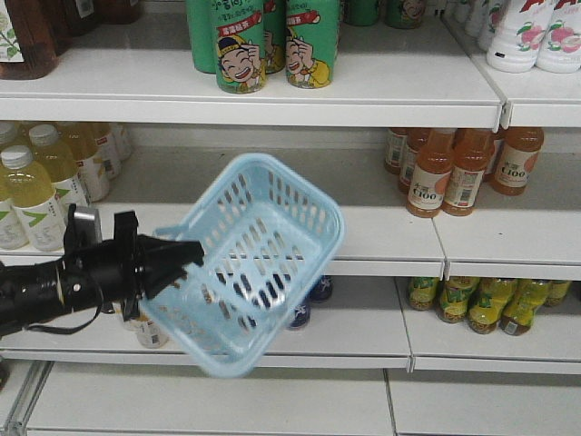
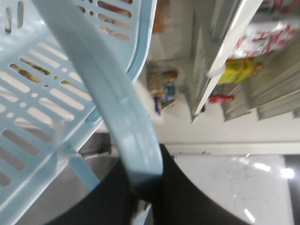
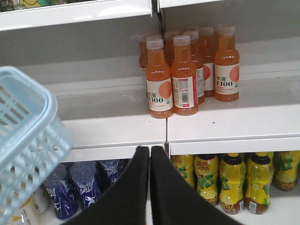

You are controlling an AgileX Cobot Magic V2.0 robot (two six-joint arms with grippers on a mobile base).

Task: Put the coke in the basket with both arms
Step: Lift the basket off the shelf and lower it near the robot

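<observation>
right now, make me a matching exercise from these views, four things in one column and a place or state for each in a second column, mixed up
Things
1. basket
2. left end effector
3. right end effector
4. orange C100 bottles

Places or states
a. fingers pressed together, holding nothing
b. standing on a shelf, to the right of the basket
c. hanging tilted in front of the shelves
d. clamped on the basket

Pairs: 1-c, 2-d, 3-a, 4-b
</observation>
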